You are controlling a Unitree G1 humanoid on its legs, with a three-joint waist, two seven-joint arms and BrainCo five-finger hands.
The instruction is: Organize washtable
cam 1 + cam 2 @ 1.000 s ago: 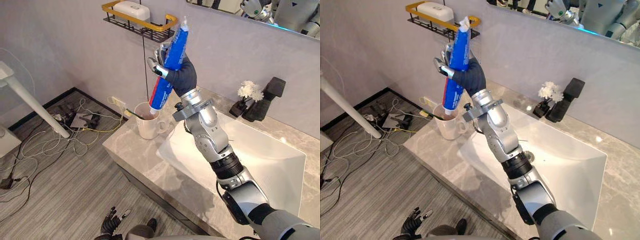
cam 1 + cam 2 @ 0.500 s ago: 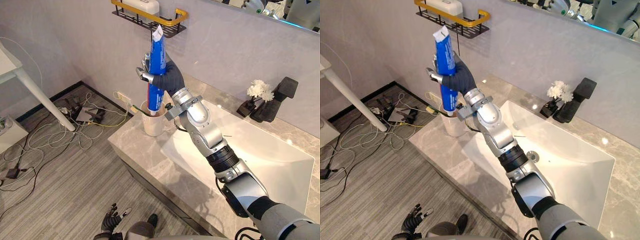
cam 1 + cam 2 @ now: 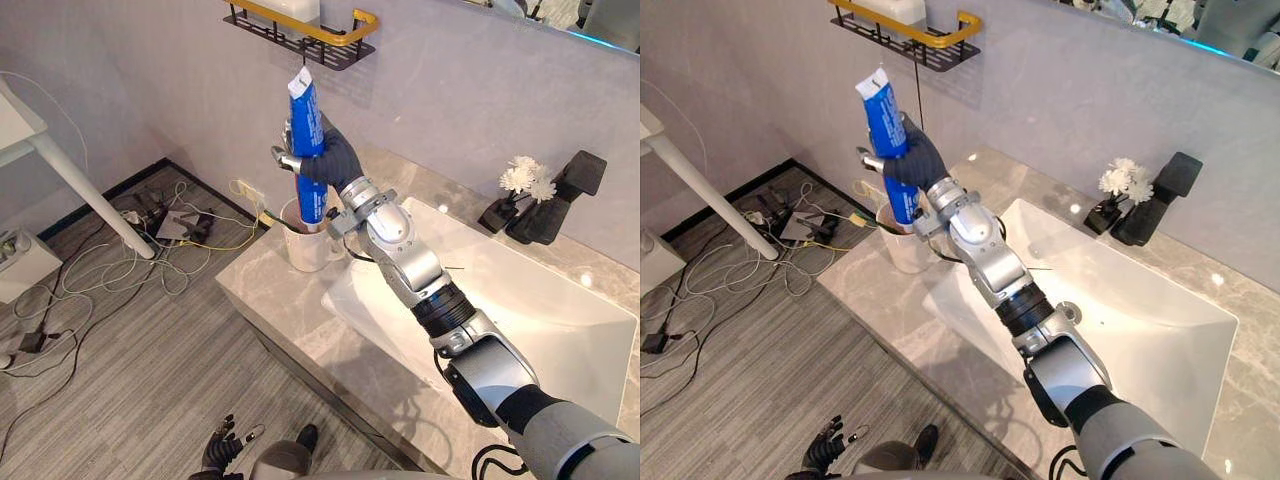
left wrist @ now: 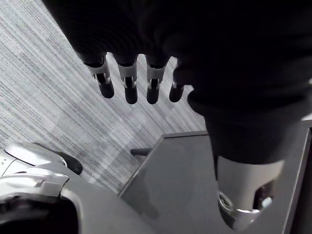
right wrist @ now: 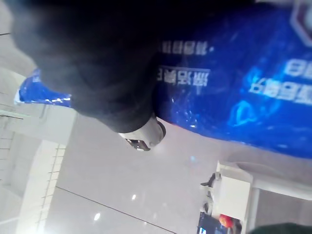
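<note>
The tube (image 3: 303, 105) is shown as glossy blue plastic, the cover of the right hand (image 3: 326, 160) as matt ribbed dark cloth. The mug (image 3: 310, 256) is finished in smooth white glaze, the countertop (image 3: 290, 320) in polished veined grey stone, the shelf (image 3: 332, 47) in painted metal

right arm (image 3: 405, 255): silver-grey rounded shells, black band at forearm | right hand (image 3: 330, 160): dark cover | left hand (image 4: 127, 80): silver fingers, dark tips

I stand in a bathroom corner: a marble-look bench (image 3: 280, 300) with a white sink (image 3: 560, 310) set in it, a black faucet (image 3: 575, 175) by the wall, a mirror (image 3: 1240, 20) above, and a black wire shelf (image 3: 330, 45) with a gold rail. Loose cables (image 3: 110, 280) across the grey floor (image 3: 120, 400) suggest a test set-up.
</note>
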